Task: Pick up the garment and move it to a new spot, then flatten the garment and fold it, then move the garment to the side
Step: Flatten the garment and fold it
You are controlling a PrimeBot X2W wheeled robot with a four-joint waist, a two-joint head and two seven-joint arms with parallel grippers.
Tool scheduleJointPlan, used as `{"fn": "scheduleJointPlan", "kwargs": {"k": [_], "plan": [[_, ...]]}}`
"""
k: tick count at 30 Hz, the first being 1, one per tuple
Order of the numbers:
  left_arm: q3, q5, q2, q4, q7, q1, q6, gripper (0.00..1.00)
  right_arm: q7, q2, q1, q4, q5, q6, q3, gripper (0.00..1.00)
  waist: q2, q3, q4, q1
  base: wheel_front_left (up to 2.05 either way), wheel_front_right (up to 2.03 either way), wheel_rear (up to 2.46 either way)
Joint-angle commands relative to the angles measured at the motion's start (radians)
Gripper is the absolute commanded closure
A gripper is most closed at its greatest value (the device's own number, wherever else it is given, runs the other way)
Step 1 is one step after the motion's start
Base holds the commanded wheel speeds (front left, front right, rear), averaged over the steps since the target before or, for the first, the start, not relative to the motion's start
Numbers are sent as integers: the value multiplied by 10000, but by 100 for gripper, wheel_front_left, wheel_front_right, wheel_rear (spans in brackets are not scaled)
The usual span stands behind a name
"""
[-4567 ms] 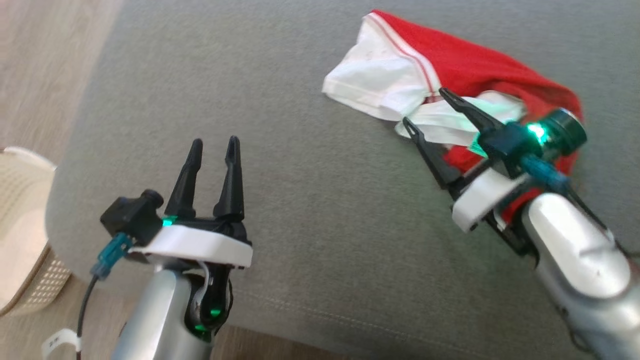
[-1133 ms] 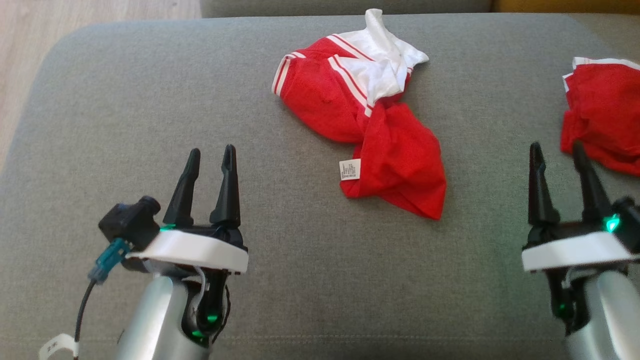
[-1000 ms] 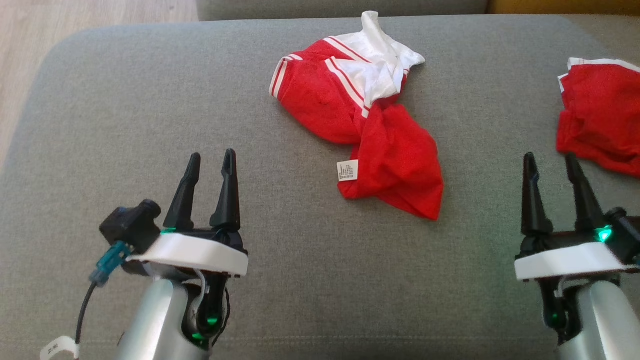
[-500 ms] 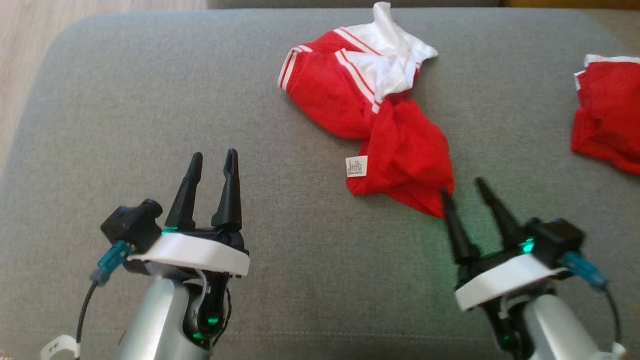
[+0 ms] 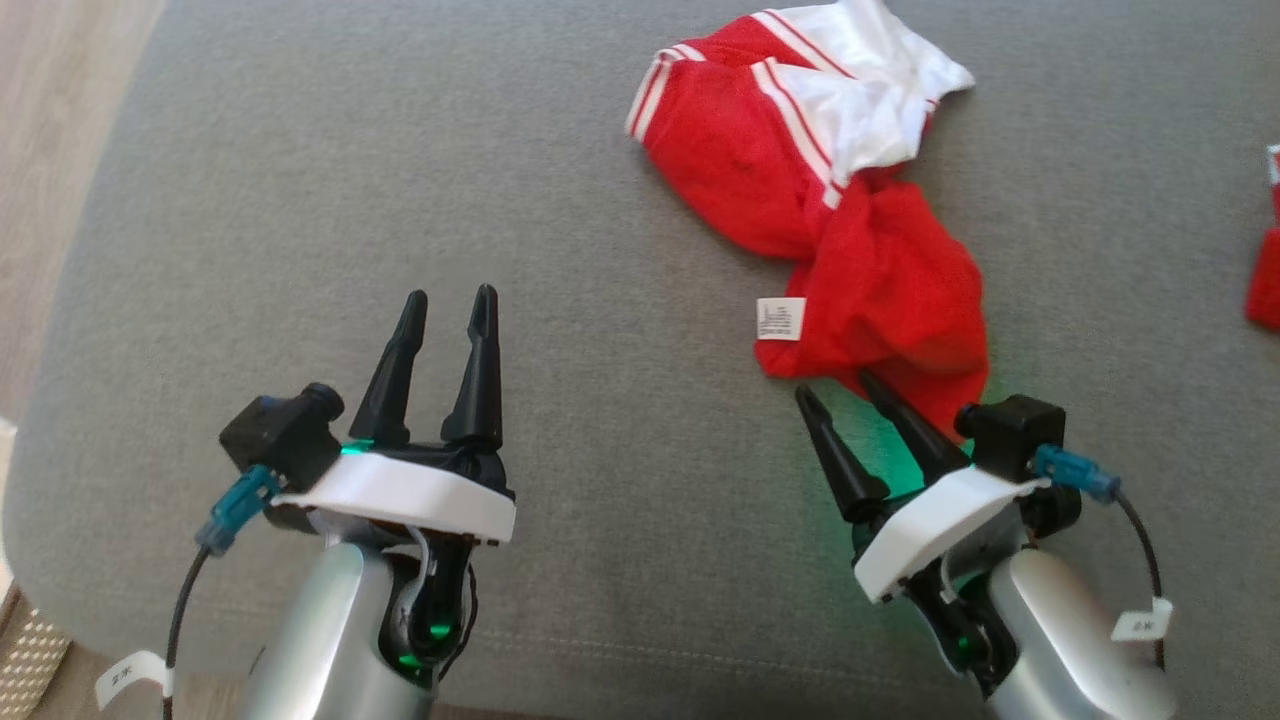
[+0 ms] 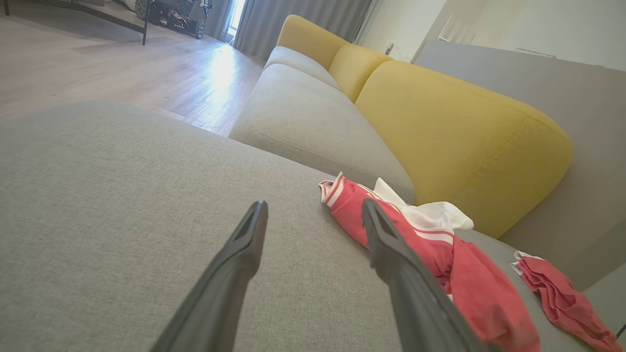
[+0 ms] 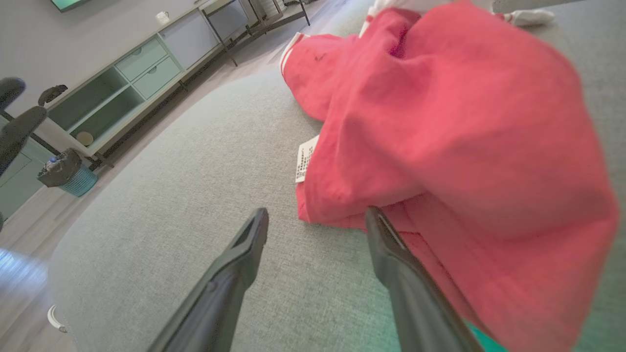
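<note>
Two red garments lie on the grey cushion (image 5: 400,150). The crumpled, white-trimmed garment (image 5: 860,250) is just right of centre, and a second red piece (image 5: 1265,290) is cut off at the right edge. Two hands, fingers apart and empty: the left hand (image 5: 450,300) is near left, and the right hand (image 5: 840,385) has its tips at the garment's near hem; I cannot tell if they touch it.

Broad grey upholstered seat (image 5: 300,200), flat and finely woven. Near its right edge, a second red cloth (image 6: 557,298), crumpled and white-edged. Behind the seat, a longer pale grey sofa (image 6: 303,117) backed by yellow cushions (image 6: 459,137). Beyond that, light wooden floor (image 6: 98,63) and grey curtains (image 6: 303,19). Off to the other side, a pale green sideboard (image 7: 122,83) with two drawers and open shelves, a white cup (image 7: 160,18) on top, a bagged bin (image 7: 66,171) on the floor nearby.
</note>
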Motion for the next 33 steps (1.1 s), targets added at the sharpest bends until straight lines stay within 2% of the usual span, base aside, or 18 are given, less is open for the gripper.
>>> {"fn": "scheduleJointPlan", "kwargs": {"k": [1, 14, 15, 16, 17, 22, 27, 30, 31, 33], "plan": [[235, -70, 112, -269, -51, -388, 36, 0, -30, 0, -333, -103, 131, -7, 164, 0, 0, 52, 148, 0, 0, 0, 0], [13, -159, 112, -320, -51, -397, 109, 0, -256, 111, -1456, 1464, 418, -7, -31, 0, 0, 289, 770, 0, 0, 0, 0], [-4, -163, 112, -324, -51, -391, 120, 0, -283, 124, -1513, 1569, 388, -7, -63, 11, 0, 296, 799, 0, 0, 0, 0], [-19, -169, 112, -327, -51, -378, 131, 0, -309, 138, -1553, 1657, 372, -7, -81, 81, 0, 290, 825, 0, 0, 0, 0], [-28, -173, 112, -327, -51, -362, 138, 0, -322, 149, -1590, 1719, 354, -7, -80, 100, 0, 277, 842, 0, 0, 0, 0], [78, -128, 112, -283, -51, -286, 179, 0, -202, 73, -1606, 1486, 411, -7, 80, 100, 0, 115, 743, 0, 0, 0, 0], [258, -7, 112, -267, -51, -199, 158, 0, 577, -424, -1408, 351, 666, -7, 337, 100, 0, -115, 341, 0, 0, 0, 0], [332, 55, 112, -255, -51, -160, 138, 0, 1536, -1140, -1304, -799, 1088, -7, 555, 100, 0, -224, 28, 0, 0, 0, 0], [355, 84, 112, -230, -51, -141, 112, 0, 2339, -1795, -1265, -1565, 1332, -7, 481, 100, 0, -308, -181, 0, 0, 0, 0], [376, 105, 112, -205, -51, -133, 98, 0, 3307, -2532, -1236, -2318, 1609, -7, 436, 100, 0, -393, -378, 0, 0, 0, 0]]}}
